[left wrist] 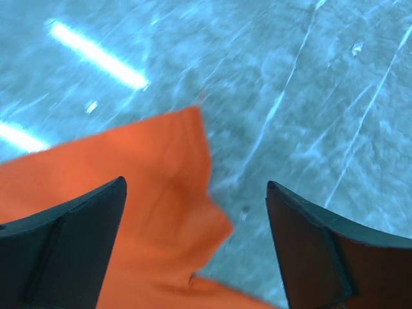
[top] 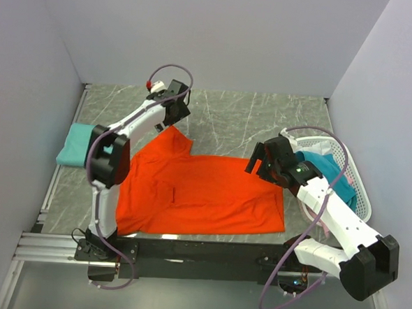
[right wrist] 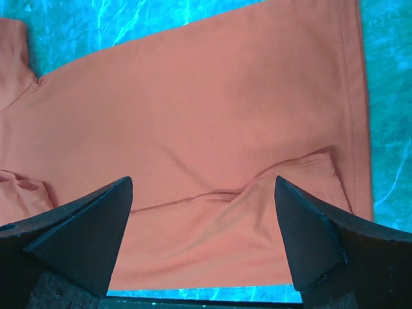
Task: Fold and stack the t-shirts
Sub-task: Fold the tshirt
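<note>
Shows orange t-shirt (top: 203, 196) spread flat mid-frame, long axis left to right. Places left gripper (top: 177, 119), jaws apart and empty, above its upper-left sleeve; right gripper (top: 256, 164), likewise apart, above right hem.

Both arms are white with fat black joints. A thin purple cable (top: 171, 67) loops over the left arm (top: 134, 122), and a second cable (top: 318, 129) over the right arm (top: 332, 211). The left end effector (left wrist: 196, 187) and the right end effector (right wrist: 203, 183) each have two dark, wedge-shaped fingers (left wrist: 64, 244).
</note>
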Robot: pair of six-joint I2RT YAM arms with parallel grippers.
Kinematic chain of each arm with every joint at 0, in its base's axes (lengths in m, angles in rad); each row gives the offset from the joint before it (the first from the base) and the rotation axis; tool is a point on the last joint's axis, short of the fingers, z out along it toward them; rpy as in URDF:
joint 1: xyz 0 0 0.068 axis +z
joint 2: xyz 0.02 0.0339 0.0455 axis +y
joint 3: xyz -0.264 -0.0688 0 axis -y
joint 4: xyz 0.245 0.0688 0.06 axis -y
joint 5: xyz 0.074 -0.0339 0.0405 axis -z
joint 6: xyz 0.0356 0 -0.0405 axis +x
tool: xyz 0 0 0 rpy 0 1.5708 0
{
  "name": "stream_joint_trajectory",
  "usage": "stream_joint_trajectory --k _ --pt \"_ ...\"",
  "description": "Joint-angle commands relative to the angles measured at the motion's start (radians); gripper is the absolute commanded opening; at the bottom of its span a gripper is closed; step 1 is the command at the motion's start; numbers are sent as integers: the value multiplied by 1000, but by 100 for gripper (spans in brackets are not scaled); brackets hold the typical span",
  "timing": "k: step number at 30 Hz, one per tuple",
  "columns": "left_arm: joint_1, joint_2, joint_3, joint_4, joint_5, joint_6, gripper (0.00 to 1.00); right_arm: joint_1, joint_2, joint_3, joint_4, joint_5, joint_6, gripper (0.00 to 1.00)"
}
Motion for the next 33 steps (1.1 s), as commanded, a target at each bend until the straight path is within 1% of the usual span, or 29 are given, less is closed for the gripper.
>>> stream_joint_trajectory --k 1,2,3,5,7,9,15,18,22,27,32,33 --pt "12 99 183 -86 10 68 94 -7 -19 -9 49 14 -24 97" --pt "18 157 220 -116 2 57 92 -7 -31 -21 55 8 -32 97" --pt "26 182 287 -148 -3 48 90 -7 -34 -29 58 6 -34 97" --pt "38 221 314 -158 -7 44 86 -8 -51 -53 68 -6 -35 97" --pt "46 234 305 -129 22 65 80 -10 -59 -73 74 -8 -38 97" --pt "47 259 309 -107 33 70 77 -10 -63 -84 80 -11 -49 97" --pt "49 320 341 -112 62 74 68 -19 -62 -109 91 -14 -63 97" --pt "49 348 361 -127 63 67 65 -20 -60 -115 95 -20 -69 97" --pt "49 366 369 -135 57 56 56 -25 -57 -129 106 -29 -72 96" --pt "49 389 381 -160 33 39 51 -28 -54 -144 115 -41 -74 96" --pt "47 402 369 -166 66 56 38 -30 -48 -155 118 -47 -72 96" --pt "49 399 360 -167 66 54 33 -30 -48 -156 114 -44 -72 96"
